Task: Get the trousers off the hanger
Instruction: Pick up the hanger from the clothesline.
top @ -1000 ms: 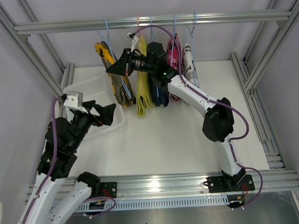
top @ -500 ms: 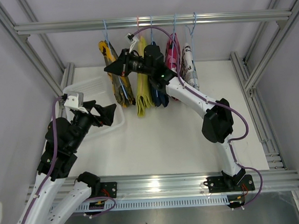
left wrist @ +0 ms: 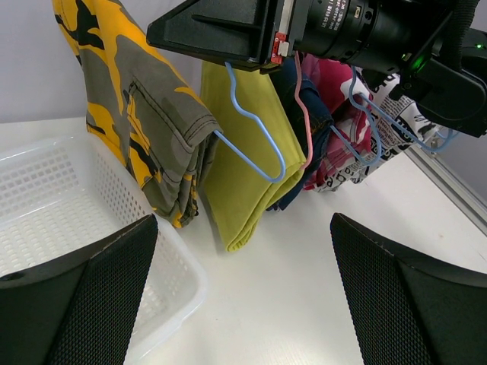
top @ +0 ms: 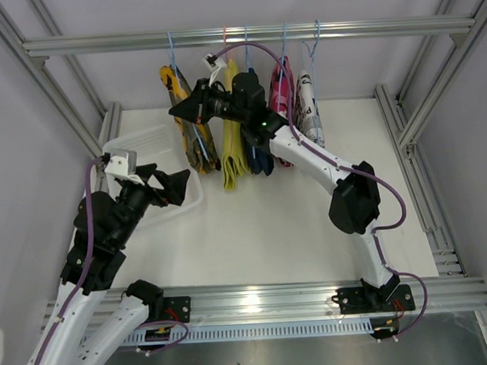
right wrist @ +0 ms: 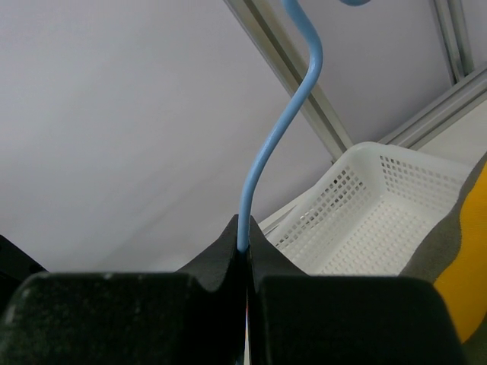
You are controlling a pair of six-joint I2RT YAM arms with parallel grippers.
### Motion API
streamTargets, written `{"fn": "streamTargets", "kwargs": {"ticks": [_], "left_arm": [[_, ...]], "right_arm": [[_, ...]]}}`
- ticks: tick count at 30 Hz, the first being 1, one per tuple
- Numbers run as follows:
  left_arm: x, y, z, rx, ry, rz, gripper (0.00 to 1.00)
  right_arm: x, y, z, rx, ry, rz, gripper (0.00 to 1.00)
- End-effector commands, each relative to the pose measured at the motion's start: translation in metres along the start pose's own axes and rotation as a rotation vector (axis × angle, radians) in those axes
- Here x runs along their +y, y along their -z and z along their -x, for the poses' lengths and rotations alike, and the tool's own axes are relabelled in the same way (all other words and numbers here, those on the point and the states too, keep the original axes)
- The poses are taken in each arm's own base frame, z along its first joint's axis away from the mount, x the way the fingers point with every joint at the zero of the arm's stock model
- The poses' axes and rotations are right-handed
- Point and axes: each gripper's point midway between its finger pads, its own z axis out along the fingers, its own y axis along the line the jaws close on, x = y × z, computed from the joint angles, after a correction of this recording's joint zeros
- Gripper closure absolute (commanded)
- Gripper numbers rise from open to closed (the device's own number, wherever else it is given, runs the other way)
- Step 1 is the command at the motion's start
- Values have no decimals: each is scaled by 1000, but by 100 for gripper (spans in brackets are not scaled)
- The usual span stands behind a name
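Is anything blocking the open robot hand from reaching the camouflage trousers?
Nothing visible does. The open left gripper faces the yellow-brown camouflage cloth trousers across open space above the white plastic mesh basket. The right gripper, shut on their light blue wire hanger, sits higher up.

A white perforated plastic basket (top: pixel 153 143) is resting at the left side of the white desk (top: pixel 272 231), which is being bordered by an aluminium frame (top: pixel 429 211), while a horizontal aluminium rail (top: pixel 383 27) is being held across the back, above the desk, before pale grey walls (top: pixel 22 123).
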Motion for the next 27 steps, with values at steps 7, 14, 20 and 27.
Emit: {"fn": "streamTargets", "kwargs": {"ticks": [7, 14, 20, 27], "left_arm": [[-10, 2, 15, -32, -19, -38, 1], [-9, -1, 12, -20, -18, -38, 1], [-9, -4, 10, -12, -17, -36, 1], [-14, -3, 9, -6, -14, -64, 1]], "right_arm": [[91, 41, 144, -359, 265, 130, 100], [81, 44, 163, -394, 274, 118, 100], [72, 42, 177, -417, 268, 108, 100], [76, 42, 179, -438, 263, 106, 100]]}}
